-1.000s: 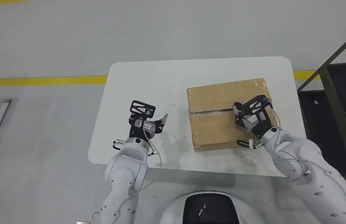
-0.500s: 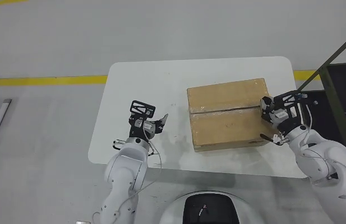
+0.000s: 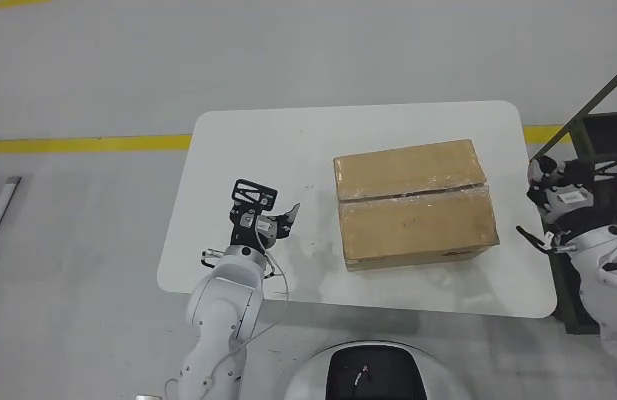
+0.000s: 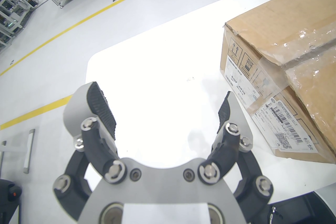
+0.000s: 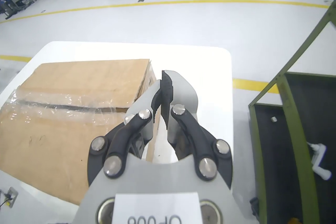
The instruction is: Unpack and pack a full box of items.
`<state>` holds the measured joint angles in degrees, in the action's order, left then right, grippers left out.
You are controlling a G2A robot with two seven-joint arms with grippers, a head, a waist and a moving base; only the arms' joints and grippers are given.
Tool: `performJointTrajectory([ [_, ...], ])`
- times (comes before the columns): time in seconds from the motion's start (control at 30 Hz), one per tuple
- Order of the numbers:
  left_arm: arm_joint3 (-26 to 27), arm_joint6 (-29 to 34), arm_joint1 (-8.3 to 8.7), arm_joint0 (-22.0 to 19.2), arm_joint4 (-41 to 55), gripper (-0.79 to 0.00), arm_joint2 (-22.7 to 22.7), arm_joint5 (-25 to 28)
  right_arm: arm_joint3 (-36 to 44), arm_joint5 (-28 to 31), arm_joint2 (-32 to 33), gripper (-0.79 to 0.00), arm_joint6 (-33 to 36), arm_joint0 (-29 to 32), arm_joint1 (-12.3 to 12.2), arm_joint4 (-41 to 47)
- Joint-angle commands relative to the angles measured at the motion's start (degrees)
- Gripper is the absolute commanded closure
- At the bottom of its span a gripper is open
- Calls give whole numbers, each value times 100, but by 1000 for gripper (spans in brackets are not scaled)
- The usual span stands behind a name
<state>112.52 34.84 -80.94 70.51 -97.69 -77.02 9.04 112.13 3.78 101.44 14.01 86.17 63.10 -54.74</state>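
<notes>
A closed brown cardboard box [image 3: 413,203] sits on the right half of the white table [image 3: 258,150], its top seam covered with clear tape [image 5: 63,104]. My left gripper [image 3: 268,205] hovers over the table to the left of the box [image 4: 286,51], open with nothing between its fingers [image 4: 101,109]. My right gripper [image 3: 558,195] is off the table's right edge, to the right of the box [image 5: 78,109], and it is shut on nothing, its black pads [image 5: 165,93] touching.
A dark green metal frame with a black bin [image 5: 288,135] stands right of the table, close to my right arm. Yellow floor lines [image 3: 88,143] run behind the table. Bare tabletop lies left of and beyond the box.
My right gripper has left the top of the box near its seam and swung right, ending past the table's right edge. The left arm and the box have kept still.
</notes>
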Motion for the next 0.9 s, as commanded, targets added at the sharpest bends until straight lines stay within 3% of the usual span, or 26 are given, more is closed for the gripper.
performJointTrajectory([
  [0.0, 0, 0, 0, 0, 0, -785, 0, 0, 10, 59, 136, 0, -372, 220, 7, -105],
  [0.2, 0, 0, 0, 0, 0, -785, 0, 0, -352, 366, 321, 0, -976, 802, 31, -251],
  [0.33, 46, -228, 7, 70, -1, -785, -28, -65, -658, 594, -23, 0, -1168, 932, 74, -159],
  [0.53, 190, -694, 36, 217, -201, -785, -97, -152, -775, 682, -776, 0, -1402, 795, 155, -209],
  [0.87, 403, -963, 69, 471, -235, -785, -324, -360, -919, 818, -1435, 0, -1430, 407, 231, -334],
])
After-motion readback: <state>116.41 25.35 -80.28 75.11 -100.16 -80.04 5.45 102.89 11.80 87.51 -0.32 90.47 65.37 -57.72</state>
